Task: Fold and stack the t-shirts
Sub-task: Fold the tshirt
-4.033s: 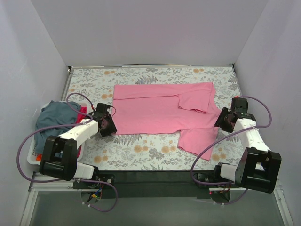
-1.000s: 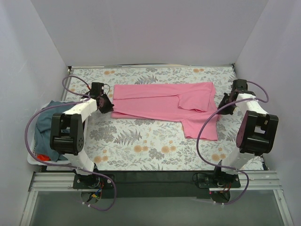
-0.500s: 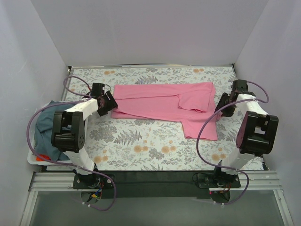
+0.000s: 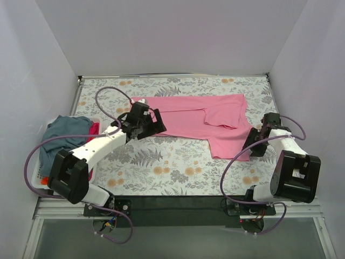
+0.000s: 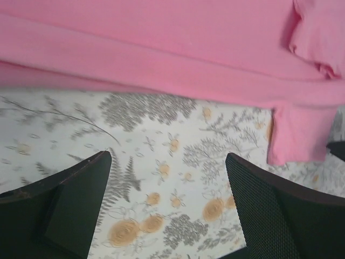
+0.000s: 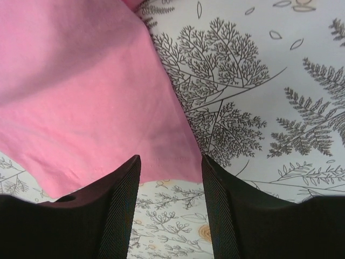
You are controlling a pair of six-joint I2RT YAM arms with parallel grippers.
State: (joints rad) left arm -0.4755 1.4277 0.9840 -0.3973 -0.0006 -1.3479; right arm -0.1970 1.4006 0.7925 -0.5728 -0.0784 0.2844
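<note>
Pink shirt (image 4: 188,116) lies spread across the upper middle of the overhead frame on the floral table (image 4: 161,167). One sleeve is folded onto its body and the other reaches down toward the lower right. My left gripper (image 4: 153,125) is over the shirt's left end. In its wrist view my jaws stand wide with nothing between them, the table showing below and pink cloth filling the top of the frame. My right gripper (image 4: 250,144) is just right of the lower sleeve. In its wrist view my jaws are parted narrowly and hold nothing, and the sleeve's corner lies flat under the gap. At the left edge a basket (image 4: 38,181) holds a blue-grey shirt (image 4: 62,132) and a red shirt (image 4: 95,128).
</note>
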